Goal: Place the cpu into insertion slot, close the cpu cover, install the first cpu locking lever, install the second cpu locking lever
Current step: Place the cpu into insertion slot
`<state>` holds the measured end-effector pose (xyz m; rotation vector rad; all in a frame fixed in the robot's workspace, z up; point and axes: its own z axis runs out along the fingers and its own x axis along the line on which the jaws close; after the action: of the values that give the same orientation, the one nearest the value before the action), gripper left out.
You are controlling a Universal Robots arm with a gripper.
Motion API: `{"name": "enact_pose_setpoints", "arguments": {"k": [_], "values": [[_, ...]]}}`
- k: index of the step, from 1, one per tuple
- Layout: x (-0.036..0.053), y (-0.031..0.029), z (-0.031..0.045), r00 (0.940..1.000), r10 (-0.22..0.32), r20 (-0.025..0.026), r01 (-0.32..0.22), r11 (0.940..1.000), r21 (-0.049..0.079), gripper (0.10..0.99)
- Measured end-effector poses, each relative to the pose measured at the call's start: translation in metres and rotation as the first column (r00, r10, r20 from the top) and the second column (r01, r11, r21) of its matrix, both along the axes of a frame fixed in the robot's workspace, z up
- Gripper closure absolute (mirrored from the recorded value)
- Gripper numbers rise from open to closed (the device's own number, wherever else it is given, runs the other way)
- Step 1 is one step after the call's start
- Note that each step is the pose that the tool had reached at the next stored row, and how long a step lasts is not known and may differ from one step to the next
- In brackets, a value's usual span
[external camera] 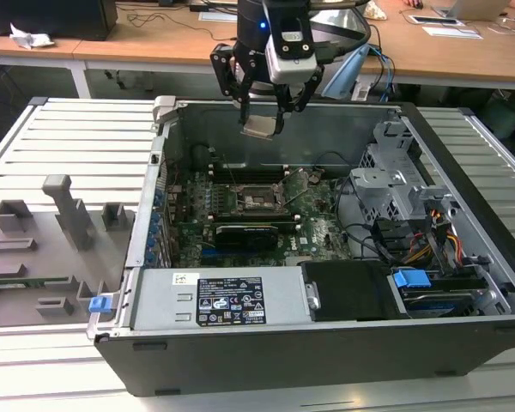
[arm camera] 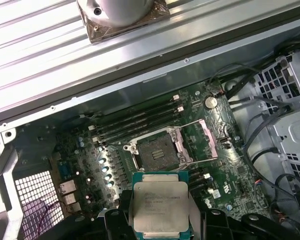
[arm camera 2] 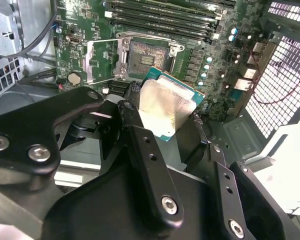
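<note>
Flat square cpu (arm camera: 160,202), smooth silver-grey top with teal-green rim, pinched at opposite edges by black bolted fingers (arm camera 2: 140,145) of gripper (external camera: 263,116), closed on it. Held aloft above open case (external camera: 326,352), well apart from dark square slot (arm camera: 156,150); thin silver cover (arm camera: 206,140) folded back beside slot.

Black jointed fingers (arm camera 2: 145,155) carry silver screw heads (arm camera 2: 169,204), beneath a silver-grey wrist block (external camera: 290,50) with a blue light (external camera: 262,24).
</note>
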<state>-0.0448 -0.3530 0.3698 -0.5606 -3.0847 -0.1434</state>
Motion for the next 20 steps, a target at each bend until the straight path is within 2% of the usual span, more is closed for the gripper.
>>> {"name": "enact_pose_setpoints", "arguments": {"k": [7,20], "values": [[-0.0002,0.0000,-0.0003,0.9993,-0.036,0.0000,0.036,0.9993,0.000,0.557],[-0.0003,0.0000,-0.0007,0.9940,-0.109,0.0000,0.109,0.9940,0.000,0.557]]}}
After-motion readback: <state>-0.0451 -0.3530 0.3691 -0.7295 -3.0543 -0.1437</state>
